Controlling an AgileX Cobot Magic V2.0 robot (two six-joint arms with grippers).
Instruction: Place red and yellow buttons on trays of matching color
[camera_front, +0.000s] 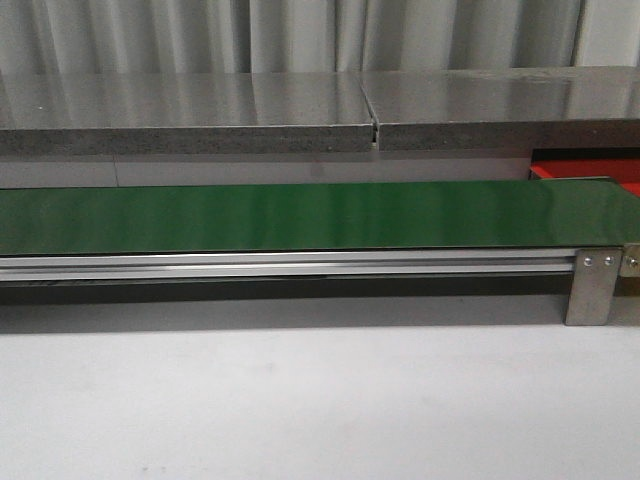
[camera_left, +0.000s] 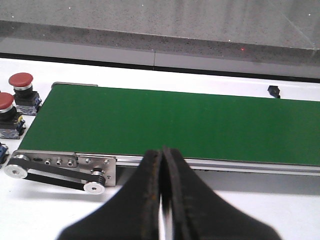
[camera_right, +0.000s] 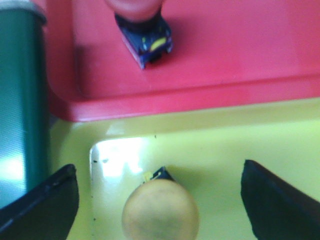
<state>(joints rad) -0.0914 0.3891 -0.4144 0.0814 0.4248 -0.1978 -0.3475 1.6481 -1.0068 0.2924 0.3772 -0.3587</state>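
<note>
In the right wrist view my right gripper (camera_right: 159, 170) is open above the yellow tray (camera_right: 220, 135). A yellow button (camera_right: 160, 211) stands on that tray between the two fingers, touching neither. Beyond it lies the red tray (camera_right: 230, 50) with a red button (camera_right: 144, 35) on it, its cap cut off by the frame edge. In the left wrist view my left gripper (camera_left: 162, 151) is shut on nothing, just in front of the green belt (camera_left: 190, 122). Two more red buttons (camera_left: 21, 81) (camera_left: 5, 102) stand on the white table beside the belt's end.
The front view shows the long green belt (camera_front: 300, 215) on its aluminium rail, a grey ledge (camera_front: 190, 115) behind it and a corner of the red tray (camera_front: 590, 170) at far right. The belt's end (camera_right: 22, 100) borders both trays. A drive pulley (camera_left: 55, 175) sits at the other end.
</note>
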